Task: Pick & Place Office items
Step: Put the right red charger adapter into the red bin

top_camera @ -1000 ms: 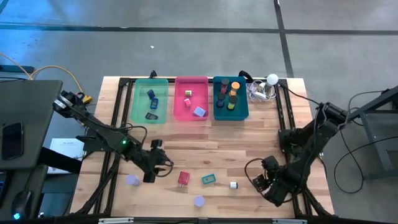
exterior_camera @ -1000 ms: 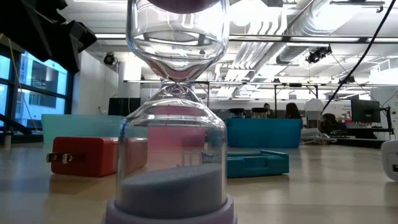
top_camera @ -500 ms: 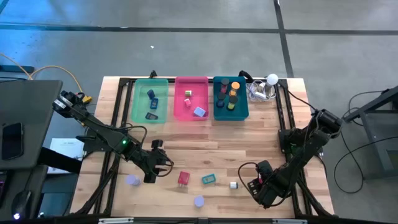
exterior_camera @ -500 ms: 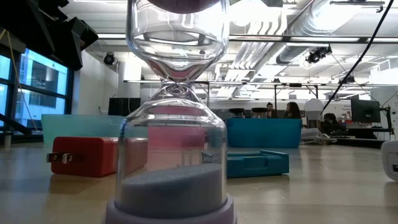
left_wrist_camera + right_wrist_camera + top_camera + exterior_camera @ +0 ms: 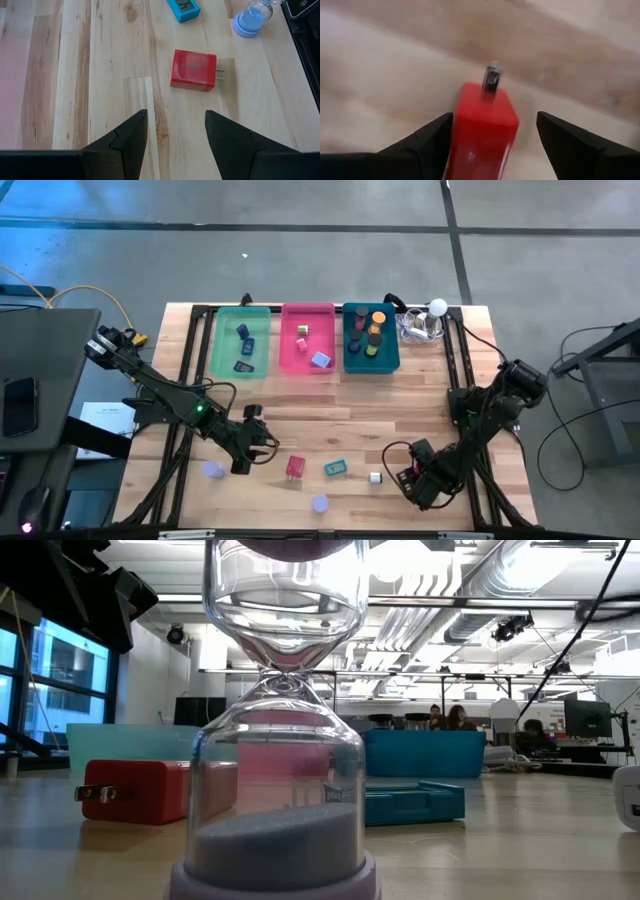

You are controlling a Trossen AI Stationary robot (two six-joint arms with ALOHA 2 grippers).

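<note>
Left gripper (image 5: 243, 452) hovers low over the table (image 5: 400, 395), towards its front-left part, fingers (image 5: 127, 137) parted about halfway with nothing between them. Just ahead of it, clear of the fingertips, a red plug block (image 5: 193, 69) lies flat on the wood with its two prongs pointing towards the table's front edge. Beyond that block sit a teal block (image 5: 335, 468) and, nearer the front edge, a lavender-capped hourglass (image 5: 319, 503) standing upright. A second lavender disc (image 5: 212, 470) rests near the front-left corner, behind the left gripper.

Right gripper (image 5: 405, 478) is down near the front-right part of the table, jaws standing wide. Its wrist view shows a red piece with a metal tip (image 5: 482, 130) between the fingers, a gap showing on one side, so it does not look clamped. A small white piece (image 5: 375, 477) lies just beside this gripper.

Along the back edge, the green tray (image 5: 222, 340), pink tray (image 5: 290, 345) and teal tray (image 5: 395, 345) each hold several small items.
</note>
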